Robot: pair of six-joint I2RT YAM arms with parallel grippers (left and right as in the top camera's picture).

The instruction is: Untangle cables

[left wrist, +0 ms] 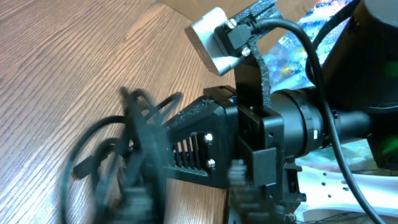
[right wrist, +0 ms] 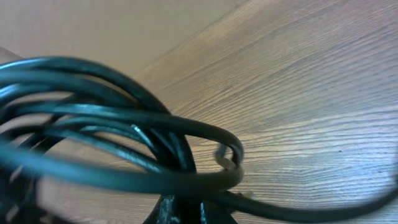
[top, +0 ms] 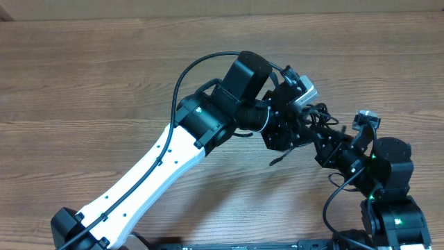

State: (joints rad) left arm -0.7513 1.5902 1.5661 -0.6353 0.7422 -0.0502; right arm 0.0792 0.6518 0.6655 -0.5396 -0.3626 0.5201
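Wooden table (top: 83, 69): left arm (top: 156, 170), right arm (top: 392, 163) angle inward over cables (top: 320, 114).

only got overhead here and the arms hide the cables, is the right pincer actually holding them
observer: yes, in the right wrist view the cables run in several loops into the right pincer, which is shut on them
operator: and the other one, got anything
observer: cannot tell, the left pincer is just a blur in its own view; that view does show a wide loop hanging off the right pincer's tip over the table
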